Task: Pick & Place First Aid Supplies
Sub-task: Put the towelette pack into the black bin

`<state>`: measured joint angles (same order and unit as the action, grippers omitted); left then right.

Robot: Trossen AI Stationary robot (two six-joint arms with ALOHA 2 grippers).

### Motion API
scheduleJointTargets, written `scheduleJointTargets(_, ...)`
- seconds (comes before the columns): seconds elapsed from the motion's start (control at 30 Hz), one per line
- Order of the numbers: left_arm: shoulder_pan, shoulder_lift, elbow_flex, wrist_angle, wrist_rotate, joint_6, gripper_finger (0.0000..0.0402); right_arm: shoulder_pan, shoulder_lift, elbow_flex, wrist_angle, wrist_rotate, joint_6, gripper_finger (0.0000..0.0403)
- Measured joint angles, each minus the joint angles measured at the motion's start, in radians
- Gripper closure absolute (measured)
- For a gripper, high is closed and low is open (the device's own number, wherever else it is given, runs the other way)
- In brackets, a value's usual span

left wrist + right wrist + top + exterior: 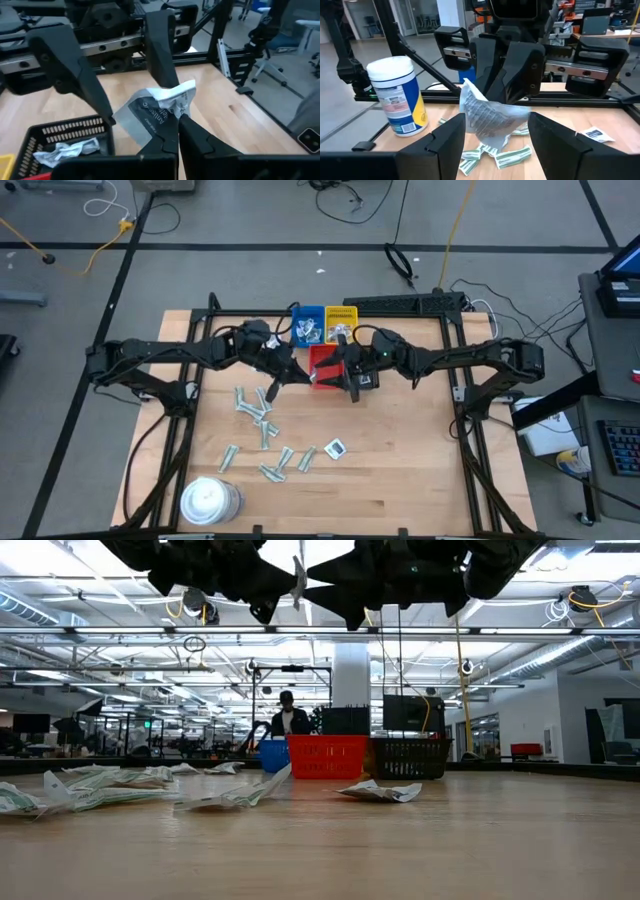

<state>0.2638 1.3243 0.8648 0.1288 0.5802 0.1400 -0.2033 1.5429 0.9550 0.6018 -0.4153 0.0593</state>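
the left hand is closed tight on one crumpled white wrapped packet with dark print, held up in the air above the red tray. the right hand faces it, just beside, its two dark fingers spread wide on either side of the packet and gripping nothing; whether they touch it cannot be told.

trays at the back of the pale wooden surface: four counted, one blue plastic tray with several packets inside, one yellow plastic tray, the red one in front of those two, and one black slatted tray holding at least one crumpled white packet.

loose supplies on the surface, in front of the trays: roughly ten narrow pale grey-green strip packets, scattered and partly overlapping, so the count is not exact. one white square packet with a dark mark lies just beside the strips.

one round white tub with a blue and yellow label stands upright at the near left corner.

one person shows far off in the room behind.
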Motion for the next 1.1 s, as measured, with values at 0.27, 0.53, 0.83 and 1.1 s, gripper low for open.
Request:
scheduleJointTargets(0.27,-0.011,0.000,0.001,0.006,-0.001,-0.011,0.0401,0.039,0.000,0.000,0.003,0.074,-0.008,0.0205)
scheduleJointTargets(0.53,-0.011,0.000,0.001,0.003,-0.011,-0.015,0.0400,0.056,0.000,0.000,0.000,0.070,0.015,0.0368)
scheduleJointTargets(0.83,0.008,0.000,0.001,-0.044,-0.194,-0.292,0.0351,0.004,-0.043,0.001,-0.205,0.071,0.051,0.0400)
scheduleJointTargets(1.1,0.018,-0.001,0.001,-0.082,-0.192,-0.336,0.0315,-0.124,-0.065,0.115,-0.763,0.026,-0.109,0.0401)
